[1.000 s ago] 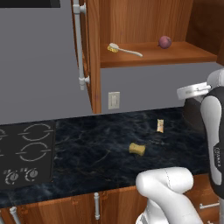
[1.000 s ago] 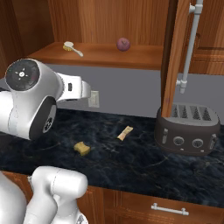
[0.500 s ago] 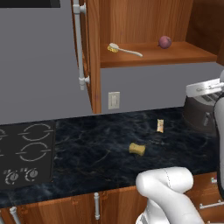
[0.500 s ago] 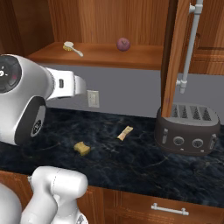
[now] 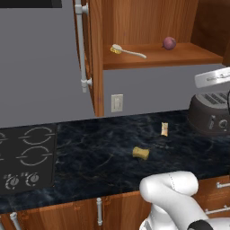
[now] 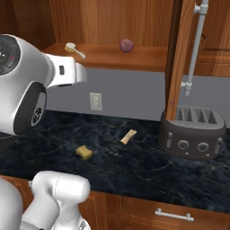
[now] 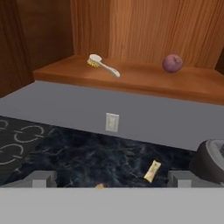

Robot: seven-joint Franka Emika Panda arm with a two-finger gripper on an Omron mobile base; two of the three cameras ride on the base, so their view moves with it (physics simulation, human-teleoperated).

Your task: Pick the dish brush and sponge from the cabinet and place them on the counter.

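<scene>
**Sponge on the counter, brush on the shelf**

The dish brush [image 5: 127, 51] lies on the cabinet [image 5: 155, 56] shelf, upper middle of the frame, well apart from a purple ball [image 5: 169, 43]. The sponge [image 5: 140, 153] sits on the black counter [image 5: 90, 157] at centre, near a small tan packet [image 5: 164, 129]. The fingers [image 7: 111, 178] stand wide apart, holding nothing. A toaster [image 6: 192, 132] stands at right.

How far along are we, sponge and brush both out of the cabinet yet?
Half done, by the look of it. The sponge lies on the counter, apart from the small tan packet. Nothing is in hand: the gripper is open and empty, facing the cabinet. Left: the dish brush lies on the shelf, left of the purple ball.
</scene>
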